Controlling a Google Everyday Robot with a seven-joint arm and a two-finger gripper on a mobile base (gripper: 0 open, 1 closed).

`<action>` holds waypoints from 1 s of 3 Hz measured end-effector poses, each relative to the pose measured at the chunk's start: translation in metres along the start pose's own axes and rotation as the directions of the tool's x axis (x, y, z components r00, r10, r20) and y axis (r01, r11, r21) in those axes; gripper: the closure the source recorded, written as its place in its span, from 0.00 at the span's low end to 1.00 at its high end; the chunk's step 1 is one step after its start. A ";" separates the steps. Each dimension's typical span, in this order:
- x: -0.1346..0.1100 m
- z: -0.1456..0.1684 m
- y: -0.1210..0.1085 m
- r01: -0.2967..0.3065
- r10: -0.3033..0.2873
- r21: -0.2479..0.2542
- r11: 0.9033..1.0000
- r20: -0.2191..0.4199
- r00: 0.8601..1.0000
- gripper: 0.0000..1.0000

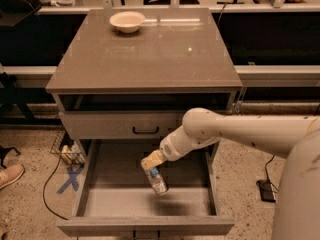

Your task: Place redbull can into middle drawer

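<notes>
Your pincer [152, 165] points down and leftward, its tan fingers [149, 161] clamped on the top end of the can [157, 181], which hangs tilted just beneath it. Directly up and right of the pincer sits your white wrist [173, 146], and beyond that the rounded elbow [200, 124]. From there your arm [250, 131] stretches right, well away from the pincer, to the bulky body [300, 194] at the far right.
</notes>
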State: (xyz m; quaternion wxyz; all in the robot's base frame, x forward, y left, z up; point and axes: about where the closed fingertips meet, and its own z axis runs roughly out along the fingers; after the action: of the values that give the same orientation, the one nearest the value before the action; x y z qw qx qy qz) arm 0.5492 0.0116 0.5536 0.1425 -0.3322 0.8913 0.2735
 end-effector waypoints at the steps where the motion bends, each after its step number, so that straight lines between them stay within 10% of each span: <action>1: 0.014 0.047 -0.006 -0.086 0.086 -0.011 0.996 -0.004 0.996 0.95; 3: 0.040 0.116 -0.015 -0.266 0.266 -0.079 0.961 -0.014 0.964 0.53</action>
State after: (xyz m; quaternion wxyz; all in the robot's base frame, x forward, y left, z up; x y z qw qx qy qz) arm 0.5379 0.0489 0.4359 0.0895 -0.2153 0.9165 0.3251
